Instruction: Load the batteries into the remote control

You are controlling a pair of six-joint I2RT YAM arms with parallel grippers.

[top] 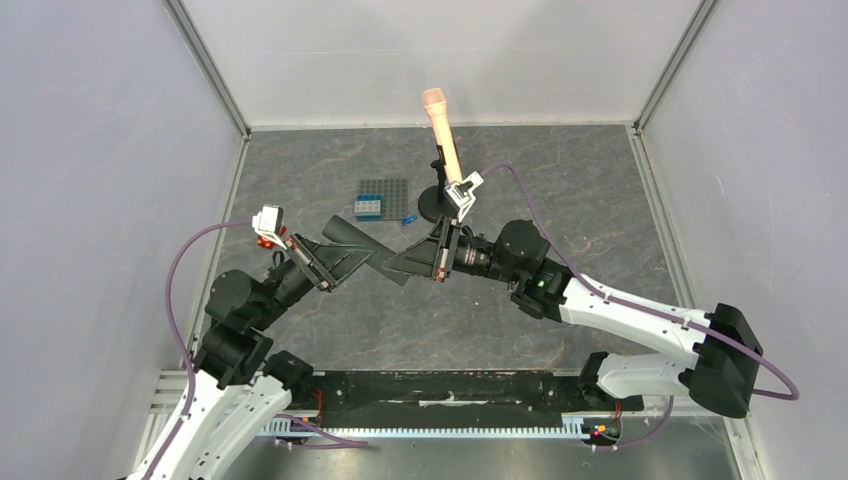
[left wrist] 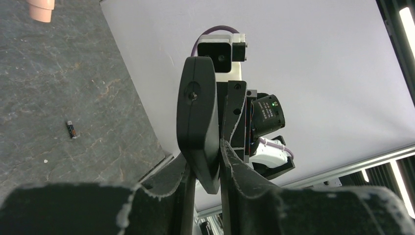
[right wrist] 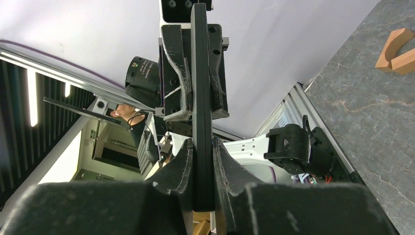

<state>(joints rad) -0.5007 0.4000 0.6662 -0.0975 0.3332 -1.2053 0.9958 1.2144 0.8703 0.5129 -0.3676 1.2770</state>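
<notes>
Over the middle of the table (top: 560, 200), both arms meet on the remote (top: 352, 236), one at each end, so it's strung between them like a little bridge. The left gripper (top: 360, 259) comes in from the left and the right gripper (right wrist: 201, 147) from the right, and their tips nearly meet.

Right wrist view is the clear one. The remote shows edge-on as a thin black strip running straight up the frame, with the right fingers (right wrist: 180, 166) pinched tight against both flat faces. Further up the same strip the left gripper is around it too, one finger on each side but still part open. So only the right jaws are closed on the remote.

Left wrist view is messier, mostly black gripper parts stacked in front of the wall, and I can't really pick the remote's edge out there.

One battery (left wrist: 71, 129) lies flat on the table by itself, well apart from both grippers. That's the only one I can make out for sure.

Other stuff: the peach mic (top: 441, 125) on its black stand at the back. Just left of it is a grey studded plate (top: 392, 190) with a blue brick (top: 368, 207) on its near corner. A couple of wooden pieces (right wrist: 396, 46) sit off on the table in the right wrist view.
</notes>
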